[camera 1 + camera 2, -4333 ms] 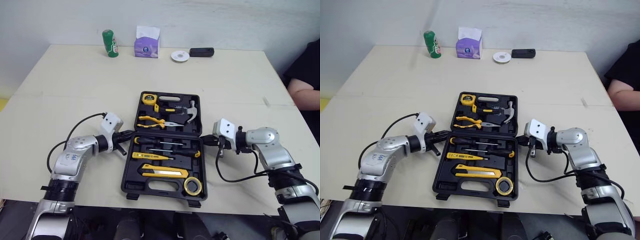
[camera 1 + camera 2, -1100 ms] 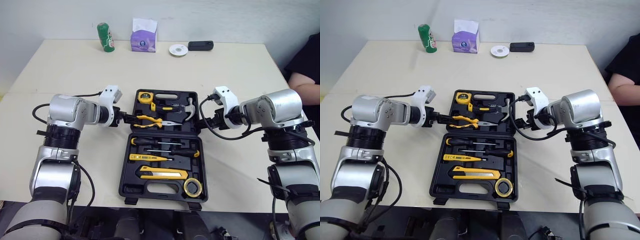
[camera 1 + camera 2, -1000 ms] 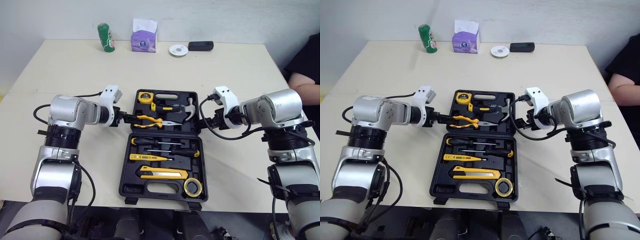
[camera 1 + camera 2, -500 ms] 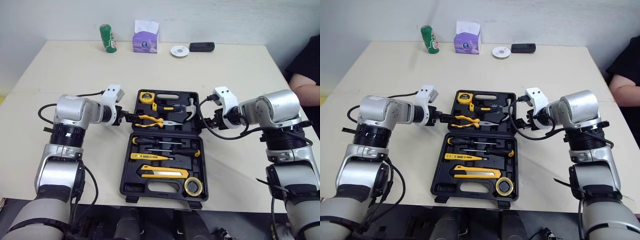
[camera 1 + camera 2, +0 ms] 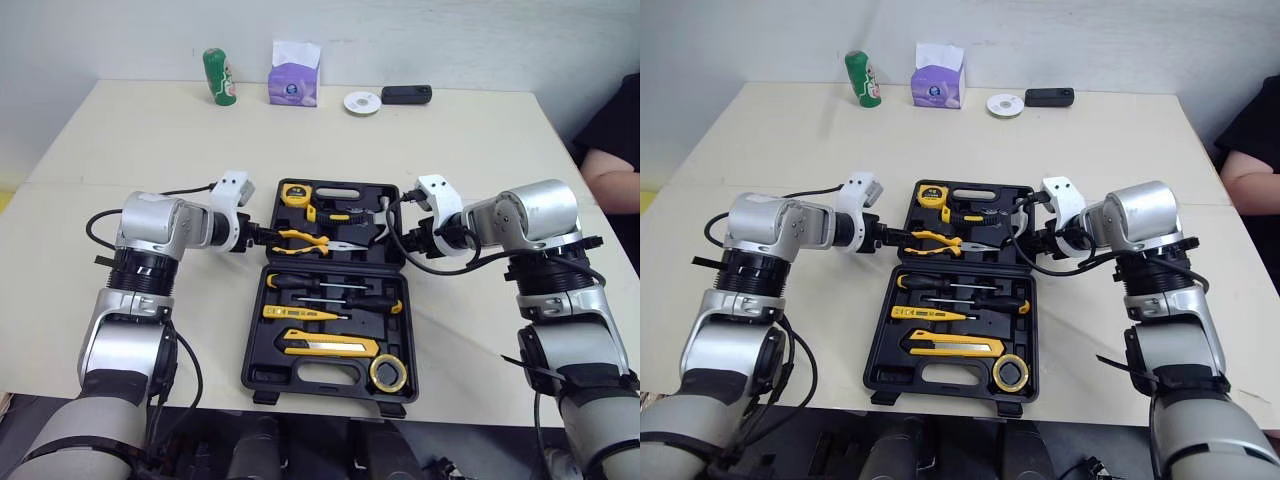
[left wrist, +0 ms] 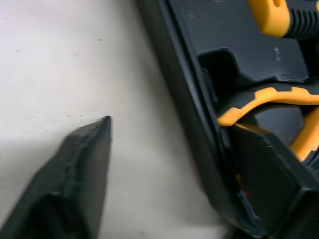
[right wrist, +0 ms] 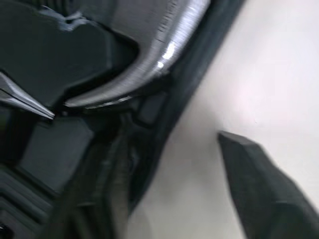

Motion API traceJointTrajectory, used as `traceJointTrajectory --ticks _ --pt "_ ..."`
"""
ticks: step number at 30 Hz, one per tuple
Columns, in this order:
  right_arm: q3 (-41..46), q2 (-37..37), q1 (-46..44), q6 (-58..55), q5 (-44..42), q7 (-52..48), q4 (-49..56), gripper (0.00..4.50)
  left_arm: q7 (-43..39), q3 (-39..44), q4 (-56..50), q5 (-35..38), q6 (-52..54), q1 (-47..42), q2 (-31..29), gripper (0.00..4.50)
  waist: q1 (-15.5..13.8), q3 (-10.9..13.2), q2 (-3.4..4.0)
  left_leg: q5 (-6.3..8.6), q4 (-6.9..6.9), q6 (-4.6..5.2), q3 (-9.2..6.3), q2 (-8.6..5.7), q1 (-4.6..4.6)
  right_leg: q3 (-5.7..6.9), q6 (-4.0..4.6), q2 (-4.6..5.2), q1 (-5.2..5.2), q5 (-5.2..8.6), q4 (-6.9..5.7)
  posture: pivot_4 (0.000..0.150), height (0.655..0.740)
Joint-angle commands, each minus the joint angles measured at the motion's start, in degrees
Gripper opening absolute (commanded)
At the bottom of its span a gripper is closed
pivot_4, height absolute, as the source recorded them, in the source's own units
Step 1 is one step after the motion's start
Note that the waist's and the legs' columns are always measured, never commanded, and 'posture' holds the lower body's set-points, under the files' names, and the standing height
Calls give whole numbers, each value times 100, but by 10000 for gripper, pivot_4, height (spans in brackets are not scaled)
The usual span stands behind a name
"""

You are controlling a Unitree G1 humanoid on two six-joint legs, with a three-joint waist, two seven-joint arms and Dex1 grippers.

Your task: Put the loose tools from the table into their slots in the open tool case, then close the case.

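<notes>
Straddling tool case (image 5: 322, 378) rims on the beige table (image 5: 150, 130), left gripper (image 5: 262, 233) and right gripper (image 5: 398, 240) seem spread.

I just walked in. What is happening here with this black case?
The tools lie in their slots in the open tool case. The left gripper and right gripper, both open, straddle the side walls of its far half. The robot seems about to close it.

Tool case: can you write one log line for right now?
tool case: open, tools slotted | left gripper: open astride far half's left wall | right gripper: open astride its right wall
</notes>
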State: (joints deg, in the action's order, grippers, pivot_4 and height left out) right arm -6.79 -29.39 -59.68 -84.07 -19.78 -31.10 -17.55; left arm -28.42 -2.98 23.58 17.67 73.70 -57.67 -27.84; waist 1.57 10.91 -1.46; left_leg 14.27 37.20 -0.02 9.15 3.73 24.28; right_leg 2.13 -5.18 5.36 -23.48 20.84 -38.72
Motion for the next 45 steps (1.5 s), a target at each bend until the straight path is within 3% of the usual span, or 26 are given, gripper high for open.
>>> traceJointTrajectory --ticks 1,3,5,13,17,24,28,35,38,45 --pt "144 -30 -41 -161 55 142 -59 8230 -6 42 58 -40 67 31 -35 19613 6 -3 -5 0 1 0 0 1 0 0 0 0 0 0 -1 1500 7400" --pt "195 12 -33 -173 72 207 -42 0 -30 15 79 -62 50 1 -27 9607 10 -8 -12 0 1 0 0 2 -5 -1 0 0 3 0 -2 1500 7400" --pt "249 61 -25 -219 55 253 -32 0 -48 23 113 -57 63 -54 17 4248 12 -9 -12 0 1 0 1 2 -11 -2 0 1 7 0 -4 1500 7400" --pt "445 229 0 -325 23 433 18 0 32 141 155 -64 -91 -182 119 3156 13 -9 -12 -2 2 0 0 2 -12 -2 0 4 6 0 -11 1500 7400" --pt "1008 560 136 585 132 833 266 0 288 574 -72 -14 -629 -134 251 2882 23 -11 -17 -4 8 0 -1 5 -12 -2 0 8 6 -1 -17 1500 7400" --pt "1520 1013 758 3110 144 1054 1157 0 694 1151 -360 -6 -1907 200 405 1643 50 -5 -19 -8 -15 -1 21 4 5 -21 -6 2 -27 -4 -16 1500 7400" --pt "874 793 1503 5029 816 789 1455 0 712 1250 -489 -152 -3118 527 374 184 44 -5 -19 -7 -20 0 23 5 11 -20 -8 -1 -26 -5 -13 1500 7400" --pt "168 231 2535 8472 2112 888 672 0 688 645 -608 -1237 -6745 1517 47 77 49 -4 -20 -5 -17 3 36 5 9 -24 -15 -5 -25 -9 17 1500 7400" --pt "104 -74 2906 9706 2537 1050 238 0 976 968 -793 -1239 -8037 2113 136 77 57 -4 -20 -5 -13 3 36 9 0 -27 -15 1 -18 -9 14 1500 7400" --pt "69 -462 3315 11547 3137 1432 -388 0 1223 1186 -850 -1297 -9346 3128 86 77 63 -4 -20 -4 -9 4 34 11 -9 -30 -15 7 -8 -9 13 1500 7400"
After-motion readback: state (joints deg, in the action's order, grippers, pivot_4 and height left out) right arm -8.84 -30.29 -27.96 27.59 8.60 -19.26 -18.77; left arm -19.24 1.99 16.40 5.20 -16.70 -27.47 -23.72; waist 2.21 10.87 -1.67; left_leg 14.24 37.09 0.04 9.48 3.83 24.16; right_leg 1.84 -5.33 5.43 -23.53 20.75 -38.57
